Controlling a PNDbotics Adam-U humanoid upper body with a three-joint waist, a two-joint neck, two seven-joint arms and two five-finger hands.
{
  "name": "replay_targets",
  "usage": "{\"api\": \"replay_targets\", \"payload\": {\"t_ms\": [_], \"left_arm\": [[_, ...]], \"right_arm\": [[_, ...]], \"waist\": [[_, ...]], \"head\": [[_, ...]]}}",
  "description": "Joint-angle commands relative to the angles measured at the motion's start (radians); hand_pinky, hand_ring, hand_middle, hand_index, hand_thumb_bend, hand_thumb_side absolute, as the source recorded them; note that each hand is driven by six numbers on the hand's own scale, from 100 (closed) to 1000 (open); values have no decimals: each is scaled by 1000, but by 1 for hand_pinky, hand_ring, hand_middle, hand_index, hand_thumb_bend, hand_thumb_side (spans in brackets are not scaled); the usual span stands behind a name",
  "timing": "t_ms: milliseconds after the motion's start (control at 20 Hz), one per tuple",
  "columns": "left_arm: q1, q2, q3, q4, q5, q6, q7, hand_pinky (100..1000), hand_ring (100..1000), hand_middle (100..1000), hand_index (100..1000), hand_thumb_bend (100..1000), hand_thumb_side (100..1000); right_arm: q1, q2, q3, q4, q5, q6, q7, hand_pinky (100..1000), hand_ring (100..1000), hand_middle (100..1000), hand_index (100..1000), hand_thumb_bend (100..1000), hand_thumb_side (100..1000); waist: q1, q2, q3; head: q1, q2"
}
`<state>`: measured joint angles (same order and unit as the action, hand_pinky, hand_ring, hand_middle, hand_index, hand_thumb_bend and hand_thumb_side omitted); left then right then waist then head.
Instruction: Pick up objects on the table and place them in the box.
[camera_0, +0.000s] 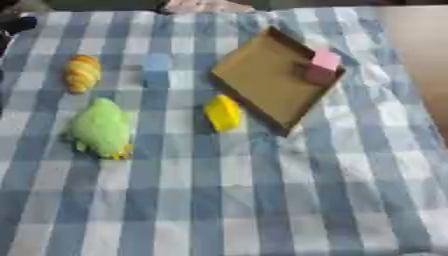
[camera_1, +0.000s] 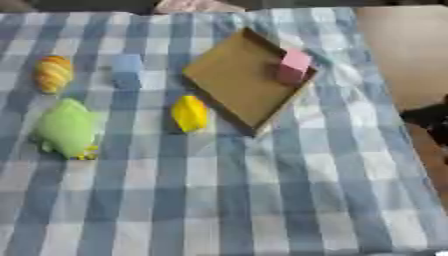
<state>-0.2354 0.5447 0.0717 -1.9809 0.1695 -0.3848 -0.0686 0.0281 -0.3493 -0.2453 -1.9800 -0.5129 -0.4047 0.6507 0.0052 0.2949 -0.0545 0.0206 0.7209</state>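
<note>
With the pink block (camera_0: 325, 60) already in the brown box (camera_0: 262, 80), bring your right hand (camera_1: 429, 117), fingers indistinct at the right edge, onto the yellow block (camera_0: 223, 113) just beside the box's near-left wall.

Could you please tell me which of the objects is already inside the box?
The pink block is; it sits in the far right corner of the box. The yellow block, blue block, green toy and orange striped object lie on the cloth.
</note>
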Motion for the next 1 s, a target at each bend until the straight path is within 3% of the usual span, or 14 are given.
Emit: {"api": "replay_targets", "payload": {"t_ms": [50, 250, 300, 500, 750, 1000], "left_arm": [[0, 121, 10, -19, -76, -11, 44, 876, 922, 842, 957, 100, 571], [4, 160, -2, -19, -127, -16, 104, 876, 922, 842, 957, 100, 571], [9, 167, -4, -19, -136, -13, 106, 897, 935, 858, 973, 100, 534], [32, 238, -1, -19, -184, 21, 69, 896, 919, 822, 963, 100, 502], [63, 340, -24, -19, -247, 82, 8, 913, 929, 850, 981, 100, 486], [63, 444, -101, -17, -311, 122, -56, 933, 936, 868, 983, 100, 550]], "right_arm": [[3, -31, -4, -20, -3, 0, -1, 898, 822, 752, 905, 100, 531], [4, -32, -3, -20, -4, 2, 0, 898, 822, 752, 905, 100, 531], [7, -34, -3, -20, -3, 2, 0, 898, 822, 752, 905, 100, 531], [13, -36, -4, -20, 1, 0, 0, 898, 822, 752, 905, 100, 531], [12, -37, -3, -20, 4, 3, 1, 898, 822, 752, 905, 100, 531], [10, -40, 1, -20, 4, 8, 5, 898, 822, 752, 905, 100, 531]], "waist": [[2, -22, 2], [3, -25, 2], [5, -28, 3], [8, -31, 2], [11, -30, 3], [14, -33, 1]], "head": [[-12, 2], [-16, 3], [-19, 3], [-22, 5], [-19, 5], [-12, 6]]}}
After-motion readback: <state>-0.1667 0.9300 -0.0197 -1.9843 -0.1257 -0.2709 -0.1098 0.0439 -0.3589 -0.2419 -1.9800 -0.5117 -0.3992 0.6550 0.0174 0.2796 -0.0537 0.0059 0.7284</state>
